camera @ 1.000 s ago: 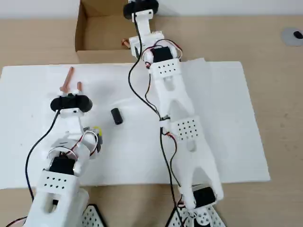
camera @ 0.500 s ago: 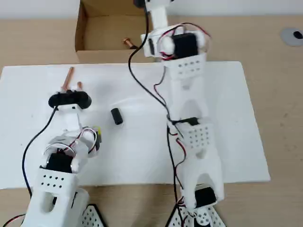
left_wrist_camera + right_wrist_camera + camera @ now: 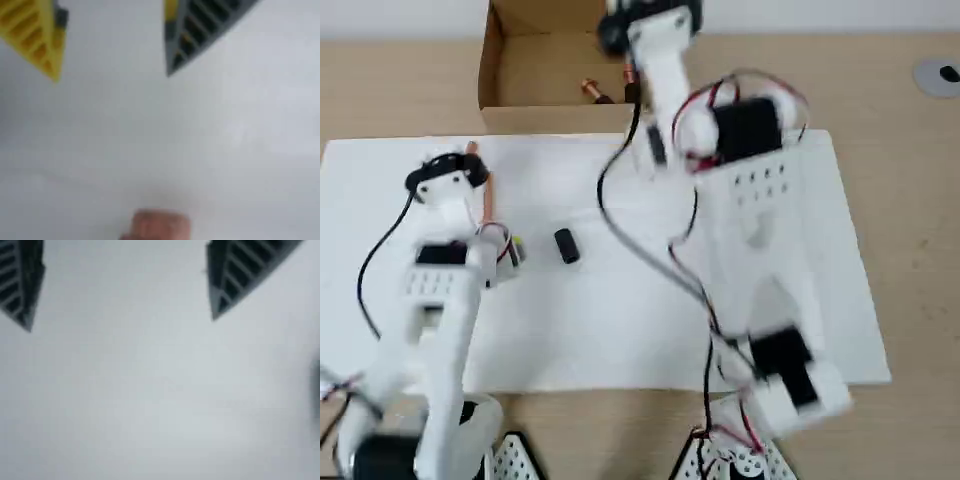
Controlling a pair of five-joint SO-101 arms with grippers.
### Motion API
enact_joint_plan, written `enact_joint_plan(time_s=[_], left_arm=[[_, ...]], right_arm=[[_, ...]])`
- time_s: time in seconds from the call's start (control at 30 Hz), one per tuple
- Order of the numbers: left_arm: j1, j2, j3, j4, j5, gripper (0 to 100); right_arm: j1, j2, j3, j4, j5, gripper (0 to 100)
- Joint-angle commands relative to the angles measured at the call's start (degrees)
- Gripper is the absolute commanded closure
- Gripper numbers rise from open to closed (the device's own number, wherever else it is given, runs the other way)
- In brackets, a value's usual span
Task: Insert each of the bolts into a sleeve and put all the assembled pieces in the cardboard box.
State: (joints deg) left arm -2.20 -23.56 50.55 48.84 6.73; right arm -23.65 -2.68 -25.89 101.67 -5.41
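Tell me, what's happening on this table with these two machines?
Two robot arms are fitting bolts into sleeves and boxing them. The left gripper hangs open over the white sheet, next to a copper bolt, holding nothing. A black sleeve lies loose on the sheet nearby. The right gripper is open and empty too. Two copper-tipped pieces already lie in the cardboard box.

A robotics lab bench: two wired arms (image 3: 750, 230) on a wooden table (image 3: 920, 250) with a white sheet (image 3: 590, 320)
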Motion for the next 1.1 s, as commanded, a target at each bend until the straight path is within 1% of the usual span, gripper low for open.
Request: enact_joint_plan(time_s=[0.0, 0.07, 0.17, 0.3, 0.4, 0.5, 0.6, 0.77, 0.87, 1.07], left_arm=[[-0.44, 8.84, -9.49, 0.18, 0.53, 84], [-0.44, 11.12, -12.22, 0.18, 0.53, 84], [-0.79, 11.47, -14.77, 0.18, 0.62, 84], [-3.25, 11.82, -17.85, -0.09, 0.62, 84], [-6.15, 13.14, -20.22, -0.09, 0.53, 84], [-8.53, 16.31, -23.38, 0.18, 0.35, 84], [-9.49, 21.05, -26.02, 0.18, 0.18, 84], [-7.38, 28.97, -30.59, 0.18, -3.34, 84], [-6.59, 32.22, -33.58, 0.44, -3.34, 84], [-6.42, 35.47, -38.77, 4.4, -3.43, 84]], right_arm=[[-1.45, -14.46, 21.23, 0.79, 2.46, 73.0], [-1.1, -18.07, 28.7, 0.79, 4.57, 73.0], [2.59, -20.35, 36.26, 0.79, 6.42, 73.0], [10.07, -20.35, 40.66, 0.79, 6.42, 73.0], [13.49, -20.35, 42.15, 0.79, 6.68, 73.0], [13.93, -20.26, 43.91, 0.7, 7.56, 73.0], [13.85, -20.26, 45.32, -0.09, 7.56, 73.0], [13.85, -20.44, 46.29, -0.35, 7.56, 73.0], [13.85, -20.53, 46.29, -0.26, 7.56, 73.0], [13.85, -20.62, 46.29, -0.09, 7.56, 73.1]])
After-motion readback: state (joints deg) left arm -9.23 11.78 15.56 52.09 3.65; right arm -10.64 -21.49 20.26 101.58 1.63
